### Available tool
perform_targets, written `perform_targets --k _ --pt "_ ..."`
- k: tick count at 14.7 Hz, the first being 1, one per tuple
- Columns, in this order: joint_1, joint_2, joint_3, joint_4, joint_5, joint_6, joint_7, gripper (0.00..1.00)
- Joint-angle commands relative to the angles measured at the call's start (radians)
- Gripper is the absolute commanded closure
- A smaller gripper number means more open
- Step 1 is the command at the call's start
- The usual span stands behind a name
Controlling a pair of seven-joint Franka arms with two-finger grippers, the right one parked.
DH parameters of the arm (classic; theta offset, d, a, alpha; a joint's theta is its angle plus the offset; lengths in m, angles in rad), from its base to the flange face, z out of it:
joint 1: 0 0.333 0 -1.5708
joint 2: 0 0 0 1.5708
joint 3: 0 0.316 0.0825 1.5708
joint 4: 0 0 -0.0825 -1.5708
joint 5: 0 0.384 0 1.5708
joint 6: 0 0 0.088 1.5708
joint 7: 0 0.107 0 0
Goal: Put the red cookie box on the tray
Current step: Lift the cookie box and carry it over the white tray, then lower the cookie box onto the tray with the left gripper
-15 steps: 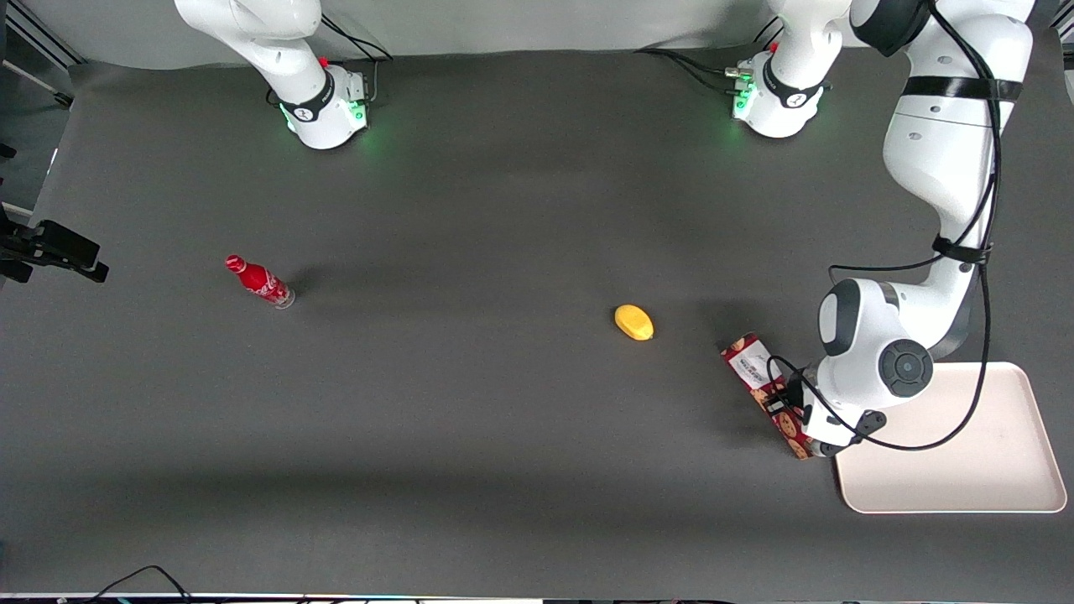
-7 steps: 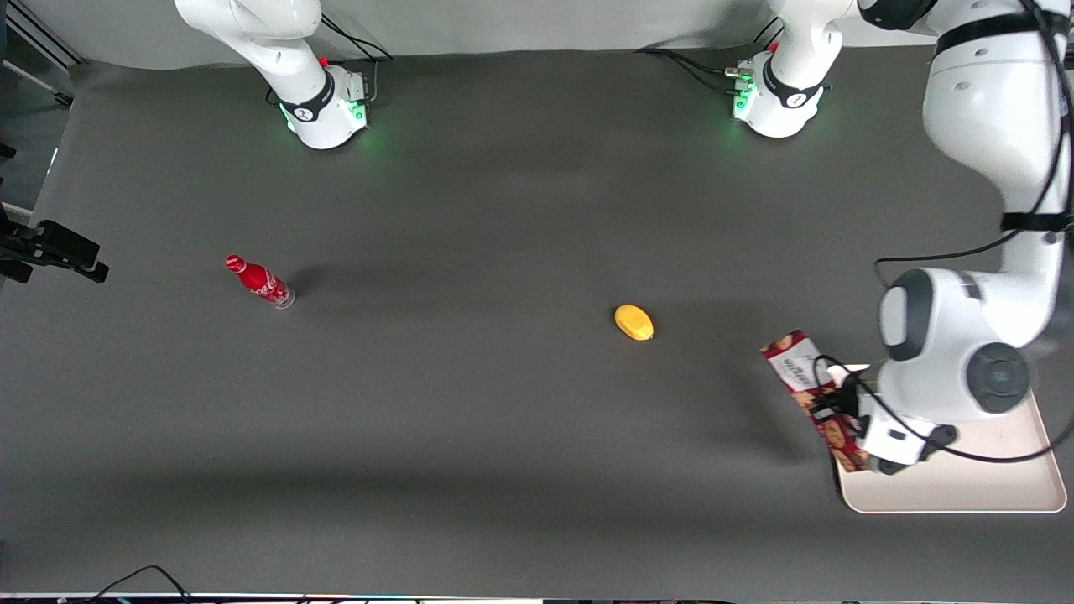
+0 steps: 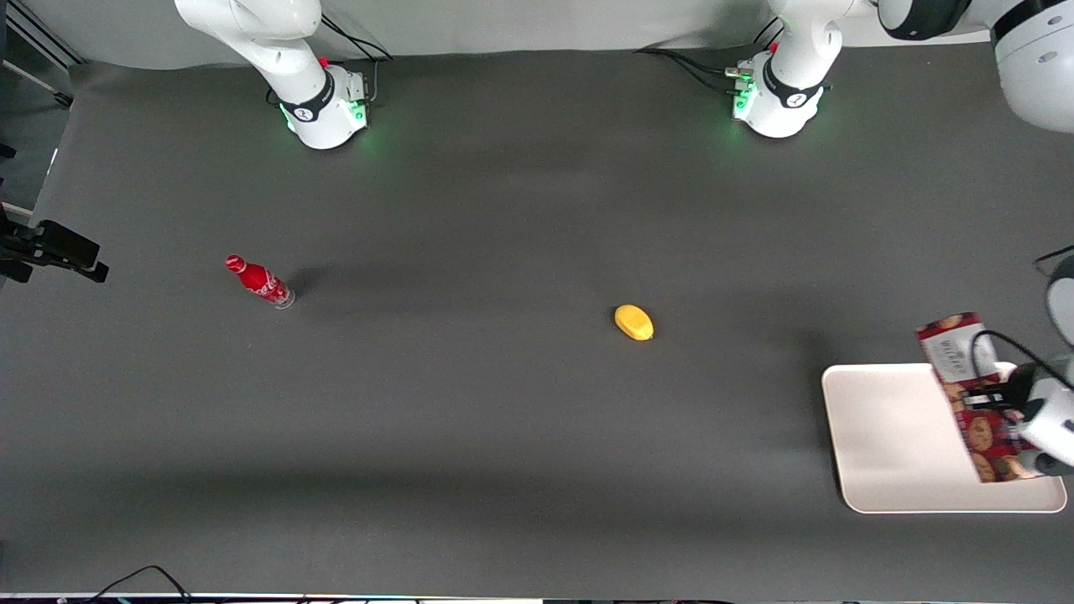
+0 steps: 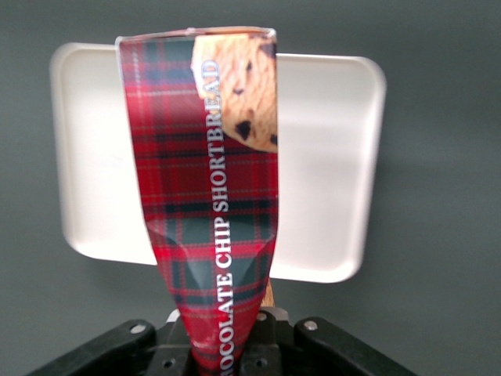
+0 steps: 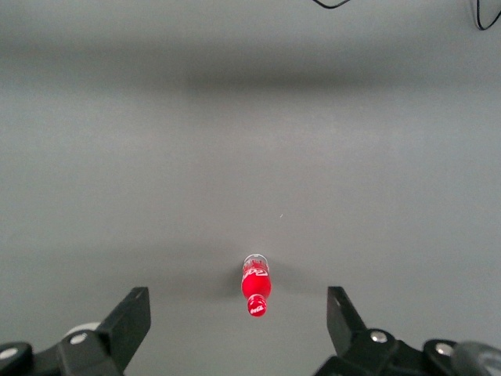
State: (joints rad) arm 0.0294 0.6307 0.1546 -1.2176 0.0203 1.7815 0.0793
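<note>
table (image 3: pixel 503 210): dark grey surface, carrying every item noted below.

tray (image 3: pixel 889 436): large cream-white rectangle with rounded corners and a low rim, flat on the table at the working arm's end, close to the edge nearest the front camera. its surface is bare apart from what hangs over it. the left wrist view shows the tray (image 4: pixel 329 157) spread out underneath the carried box.

red cookie box (image 3: pixel 965 394): long narrow red tartan carton, held in the air above the tray, not resting on it. in the front view it lies lengthwise across the tray, its white-labelled end reaching just past the rim farthest from the camera. the left wrist view shows the red cookie box (image 4: pixel 211 196) printed "chocolate chip shortbread" with a cookie picture at the end away from the gripper; the carton wall is pinched inward where it is held.

gripper (image 3: pixel 1003 403): over the tray, clamped across the box partway along its length.

lemon (image 3: pixel 633 322): yellow, on the table near its middle, well apart from the tray.

red bottle (image 3: pixel 258 281): small, toward the parked arm's end.
</note>
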Motion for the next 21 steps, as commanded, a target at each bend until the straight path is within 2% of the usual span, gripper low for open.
perform_targets --k 1,3,6,11,17,18,21 --pt "0.010 0.075 0.112 0.093 -0.008 0.028 0.278 1.00" --pt "0.035 0.125 0.143 0.092 -0.010 0.100 0.371 1.00" --pt "0.067 0.228 0.189 0.098 -0.066 0.212 0.450 1.00" --pt "0.110 0.366 0.212 0.133 -0.167 0.331 0.456 1.00" --pt "0.124 0.428 0.212 0.171 -0.174 0.410 0.461 1.00" --pt "0.124 0.432 0.212 0.167 -0.174 0.424 0.464 0.02" --pt "0.124 0.426 0.214 0.167 -0.172 0.403 0.488 0.00"
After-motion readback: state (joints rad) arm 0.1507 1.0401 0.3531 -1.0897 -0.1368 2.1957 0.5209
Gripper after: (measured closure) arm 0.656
